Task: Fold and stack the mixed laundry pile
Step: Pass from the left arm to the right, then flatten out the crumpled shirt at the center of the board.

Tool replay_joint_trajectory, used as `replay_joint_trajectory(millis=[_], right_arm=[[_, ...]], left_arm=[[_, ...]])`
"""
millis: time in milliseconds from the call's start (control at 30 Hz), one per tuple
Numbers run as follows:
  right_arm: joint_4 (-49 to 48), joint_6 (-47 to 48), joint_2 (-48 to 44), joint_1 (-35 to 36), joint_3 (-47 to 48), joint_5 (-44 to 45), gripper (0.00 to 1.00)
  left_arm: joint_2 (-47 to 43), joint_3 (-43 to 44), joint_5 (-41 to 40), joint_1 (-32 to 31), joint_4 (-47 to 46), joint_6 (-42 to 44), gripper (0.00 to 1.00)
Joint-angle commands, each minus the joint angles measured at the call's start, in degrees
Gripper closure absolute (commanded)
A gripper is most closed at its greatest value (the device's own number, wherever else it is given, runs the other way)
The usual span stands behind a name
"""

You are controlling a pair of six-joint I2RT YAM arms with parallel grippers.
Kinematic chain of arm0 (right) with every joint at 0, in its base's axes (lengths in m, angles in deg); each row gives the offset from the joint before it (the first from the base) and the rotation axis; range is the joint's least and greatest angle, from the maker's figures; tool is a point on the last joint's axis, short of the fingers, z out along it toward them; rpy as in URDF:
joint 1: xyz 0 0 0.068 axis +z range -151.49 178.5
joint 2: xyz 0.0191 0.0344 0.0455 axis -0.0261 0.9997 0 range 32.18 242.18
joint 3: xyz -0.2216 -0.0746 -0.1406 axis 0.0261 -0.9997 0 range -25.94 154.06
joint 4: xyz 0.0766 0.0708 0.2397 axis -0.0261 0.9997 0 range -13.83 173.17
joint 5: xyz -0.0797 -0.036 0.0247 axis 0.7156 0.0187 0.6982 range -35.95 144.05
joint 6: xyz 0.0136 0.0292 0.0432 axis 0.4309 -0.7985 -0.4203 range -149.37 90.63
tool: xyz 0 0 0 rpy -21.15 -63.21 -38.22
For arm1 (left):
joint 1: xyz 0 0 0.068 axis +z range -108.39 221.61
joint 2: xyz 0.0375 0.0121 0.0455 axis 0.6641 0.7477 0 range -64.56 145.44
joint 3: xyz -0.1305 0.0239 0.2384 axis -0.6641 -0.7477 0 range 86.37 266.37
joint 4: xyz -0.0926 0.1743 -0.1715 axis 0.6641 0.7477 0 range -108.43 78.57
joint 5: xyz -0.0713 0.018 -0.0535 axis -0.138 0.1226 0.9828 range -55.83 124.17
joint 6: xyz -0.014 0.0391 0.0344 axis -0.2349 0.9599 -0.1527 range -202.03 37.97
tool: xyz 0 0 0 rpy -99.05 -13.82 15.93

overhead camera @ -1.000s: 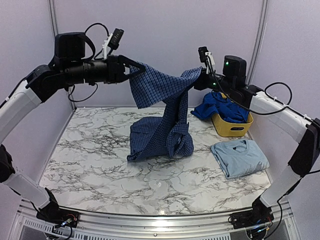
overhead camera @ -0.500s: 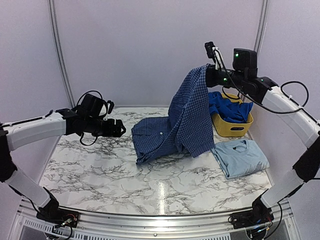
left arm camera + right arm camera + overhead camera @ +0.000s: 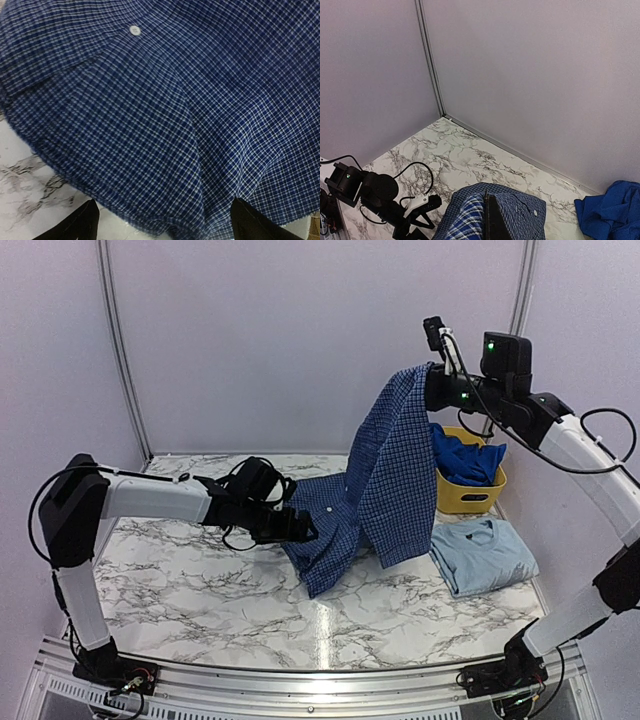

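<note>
I see the marbled bench [image 3: 200, 590] filling the lower half of the overhead frame, with plain pale walls behind it

The biggest thing on it is the navy-and-white checked shirt [image 3: 390, 470], right of centre. Its top corner hangs high in the upper right of the frame. From there the cloth drapes down in a long fold, and its lower part spreads out on the bench at centre

My right arm reaches in from the right edge, and its right pincer [image 3: 432, 390] is clamped together on that raised corner. In the right wrist view the checked cloth [image 3: 515, 215] bunches on both sides of the dark finger at the bottom centre

My left arm lies low across the left half of the overhead frame. The left pincer [image 3: 305, 528] sits at the shirt's left edge down on the bench, with its jaws wide apart. In the left wrist view the two dark fingertips [image 3: 80, 225] show in the bottom corners. The shirt's hem runs between them, and I cannot tell if they touch it

The pale sky-blue T-shirt [image 3: 485, 555] lies folded flat at the right, below the yellow basket [image 3: 470, 495]. The royal-blue piece [image 3: 465, 455] is heaped in the basket, spilling over its rim

Smallest, a white button [image 3: 134, 30] sits near the top left of the left wrist view
</note>
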Motion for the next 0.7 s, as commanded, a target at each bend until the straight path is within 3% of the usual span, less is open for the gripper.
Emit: replay_joint_trajectory(millis=[0, 200, 333, 433, 567, 600, 667], right_arm=[[-0.03, 0.69, -0.34, -0.60, 1.64, 0.87, 1.00], [0.80, 1.01, -1.09, -0.73, 2.64, 1.66, 1.00], [1.62, 1.04, -1.79, -0.73, 1.51, 1.45, 1.00], [1.31, 0.50, -2.64, -0.73, -0.51, 1.38, 1.00], [-0.43, -0.94, -3.36, -0.76, -4.17, 0.80, 1.00], [-0.86, -1.35, -3.33, -0.73, -4.93, 0.49, 1.00], [-1.54, -2.09, -3.14, -0.73, -5.63, -0.13, 1.00]], left_arm=[[5.56, 4.00, 0.26, -2.17, 0.18, -1.29, 0.07], [14.02, 12.93, -11.15, -2.64, 18.21, 3.44, 0.40], [15.47, 12.25, -16.43, 1.57, 24.01, 3.03, 0.78], [13.46, 8.47, -18.92, 7.91, 24.00, 1.11, 1.00], [10.77, 6.82, -21.66, 17.06, 23.87, 0.54, 1.00], [9.81, 6.88, -21.75, 18.92, 23.86, 1.07, 0.95], [6.05, 5.88, -21.02, 20.76, 21.88, 3.44, 0.59]])
